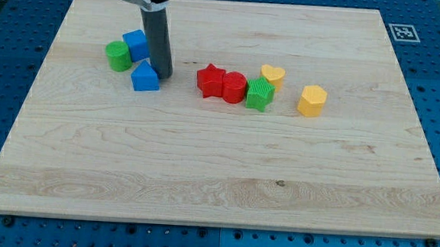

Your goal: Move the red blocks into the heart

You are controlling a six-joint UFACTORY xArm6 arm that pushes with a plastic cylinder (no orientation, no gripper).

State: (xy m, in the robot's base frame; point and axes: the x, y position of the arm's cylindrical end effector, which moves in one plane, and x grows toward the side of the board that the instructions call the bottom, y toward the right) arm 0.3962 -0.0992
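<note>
A red star block [209, 81] and a rounder red block [234, 87] lie touching near the board's middle. A yellow heart block [273, 75] sits just to their upper right, with a green star block [259, 94] between it and the round red block. My tip [163, 75] rests at the view's left, right beside a blue block [145, 77] and well left of the red star.
A blue cube [136, 44] and a green cylinder [118, 56] sit up and left of my tip. A yellow hexagon block [312, 101] lies right of the green star. The wooden board [216, 184] lies on a blue perforated table.
</note>
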